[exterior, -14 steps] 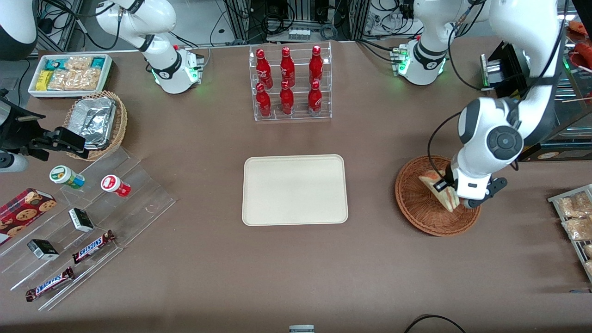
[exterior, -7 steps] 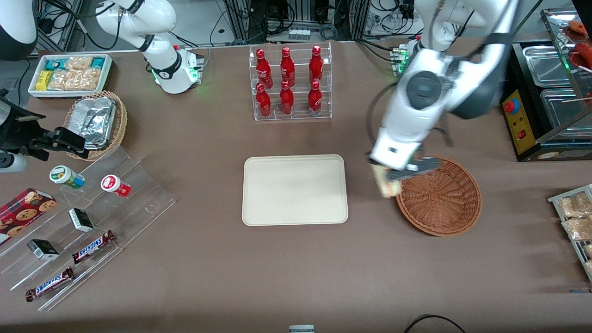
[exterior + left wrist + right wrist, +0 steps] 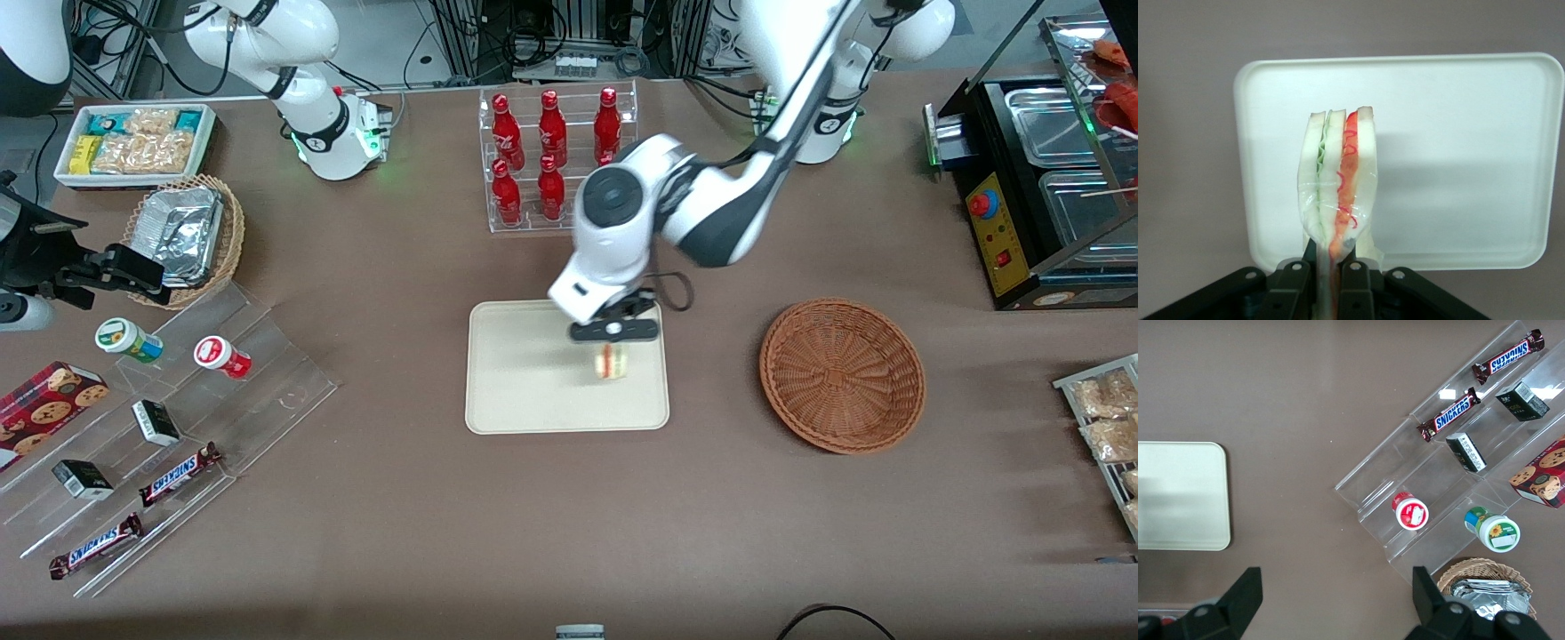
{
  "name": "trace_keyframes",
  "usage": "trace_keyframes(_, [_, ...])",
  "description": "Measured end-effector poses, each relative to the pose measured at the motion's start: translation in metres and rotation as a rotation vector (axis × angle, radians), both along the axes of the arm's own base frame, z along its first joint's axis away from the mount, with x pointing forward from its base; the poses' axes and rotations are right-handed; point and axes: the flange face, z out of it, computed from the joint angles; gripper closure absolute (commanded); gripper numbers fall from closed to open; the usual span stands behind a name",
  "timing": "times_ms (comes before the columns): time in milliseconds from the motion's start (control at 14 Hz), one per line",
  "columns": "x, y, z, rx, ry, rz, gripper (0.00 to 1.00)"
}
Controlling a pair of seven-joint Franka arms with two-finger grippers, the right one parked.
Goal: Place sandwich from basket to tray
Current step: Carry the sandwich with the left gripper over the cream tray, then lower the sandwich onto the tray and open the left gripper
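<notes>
The end effector (image 3: 612,342) hangs over the tray (image 3: 524,391), on the side of the tray nearest the basket (image 3: 842,375). Its two fingers (image 3: 1353,283) are pinched tight on the sandwich (image 3: 611,361), holding it by one thin end. In the wrist view the sandwich (image 3: 1337,193) hangs up in the air with its cut edge showing: white bread, a green layer and a red-orange layer. It is wrapped in clear film. The tray (image 3: 1471,153) lies under it and has nothing on it.

The basket sits on the bench (image 3: 533,516) beside the tray, toward the working arm's end. It has nothing in it.

Farther from the front camera than the tray stands a clear rack (image 3: 560,160) with red bottles (image 3: 551,133) in it, in two rows. The arm covers part of the rack.

Toward the parked arm's end there is a white bin (image 3: 133,142) full of snack packets. Next to it is a tan basket (image 3: 232,237) with silver foil trays (image 3: 182,233) inside. Nearer the front camera is a clear stepped stand (image 3: 178,436). On it are two small cups (image 3: 130,340), little dark boxes (image 3: 156,422) and two Snickers bars (image 3: 178,474). A red cookie box (image 3: 44,409) lies by the stand.

At the working arm's end, bags of snacks (image 3: 1102,418) sit on a rack at the bench edge.
</notes>
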Motion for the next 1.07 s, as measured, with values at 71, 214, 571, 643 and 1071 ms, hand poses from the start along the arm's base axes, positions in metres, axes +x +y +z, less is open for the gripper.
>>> trace_keyframes(71, [-0.001, -0.012, -0.014, -0.004, -0.001, -0.013, 1.0])
trace_keyframes(214, [-0.001, -0.03, -0.036, -0.013, -0.005, -0.03, 1.0])
trace_keyframes(571, [-0.006, -0.048, -0.072, -0.027, -0.015, -0.049, 1.0])
trace_keyframes(643, [-0.006, -0.049, -0.076, -0.027, -0.016, -0.039, 1.0])
trace_keyframes(1071, [-0.005, -0.049, -0.088, -0.012, -0.029, 0.005, 0.41])
